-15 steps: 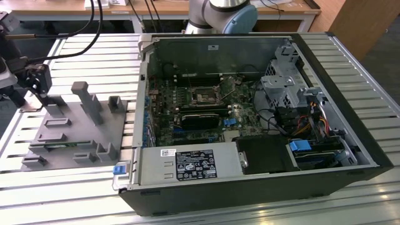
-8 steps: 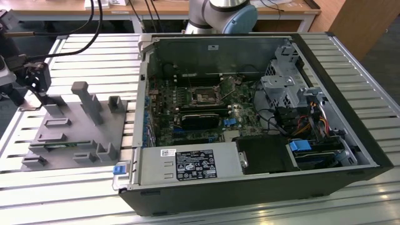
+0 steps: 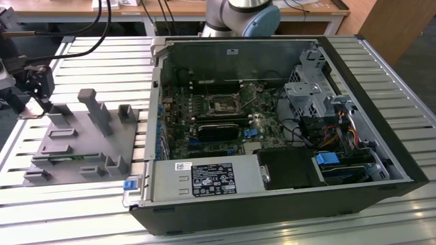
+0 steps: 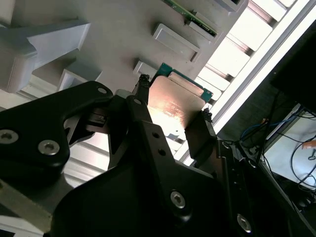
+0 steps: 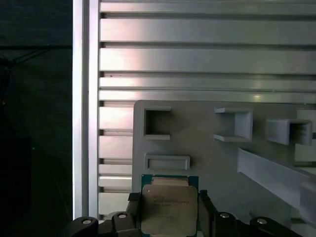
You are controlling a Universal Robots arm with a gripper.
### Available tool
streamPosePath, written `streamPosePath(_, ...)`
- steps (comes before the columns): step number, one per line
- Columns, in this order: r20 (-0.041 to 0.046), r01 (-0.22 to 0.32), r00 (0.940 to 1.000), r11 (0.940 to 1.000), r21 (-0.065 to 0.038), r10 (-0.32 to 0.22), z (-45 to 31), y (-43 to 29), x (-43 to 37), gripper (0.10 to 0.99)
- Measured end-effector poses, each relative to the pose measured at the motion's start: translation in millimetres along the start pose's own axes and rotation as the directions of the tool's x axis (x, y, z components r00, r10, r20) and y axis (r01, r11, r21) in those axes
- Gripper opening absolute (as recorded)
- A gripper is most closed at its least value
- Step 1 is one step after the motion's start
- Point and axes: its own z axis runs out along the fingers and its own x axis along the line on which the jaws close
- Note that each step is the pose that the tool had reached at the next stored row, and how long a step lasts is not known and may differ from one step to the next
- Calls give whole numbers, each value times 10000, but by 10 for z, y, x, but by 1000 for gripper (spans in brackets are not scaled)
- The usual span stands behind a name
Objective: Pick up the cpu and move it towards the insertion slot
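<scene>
1. Right now the pincer (image 4: 174, 102) is pinching the cpu (image 4: 177, 106) by two opposite edges, with a black finger (image 4: 143, 91) pressed against each side.
2. In both wrist views the chip's silvery top faces the camera, with a thin green rim showing round it.
3. The cpu hangs over the grey fixture plate (image 5: 207, 158), close to one edge of it (I cannot tell whether it touches the plate).
4. In the exterior view the pincer (image 3: 42, 99) stands at the exterior view's far left, by a corner of the plate and well apart from the open computer case (image 3: 272, 214).
5. The insertion slot (image 3: 223, 106) lies inside that case, a small dark square framed in silvery metal amid the green circuit board (image 3: 204, 148).
6. Plate and case both rest on the slatted metal counter (image 3: 102, 56), and the plate carries upright grey blocks and shallow pockets.
7. The arm (image 3: 245, 13) has its base behind the case.
</scene>
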Motion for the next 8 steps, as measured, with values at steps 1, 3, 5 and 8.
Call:
streamPosePath(1,-1,0,10000,10000,10,0,-8,2,0,541)
streamPosePath(3,-1,0,10000,10000,29,0,-21,6,0,541)
streamPosePath(5,0,0,10000,10000,49,0,-34,11,0,541)
streamPosePath(8,0,-1,10000,10000,76,1,-53,18,0,541)
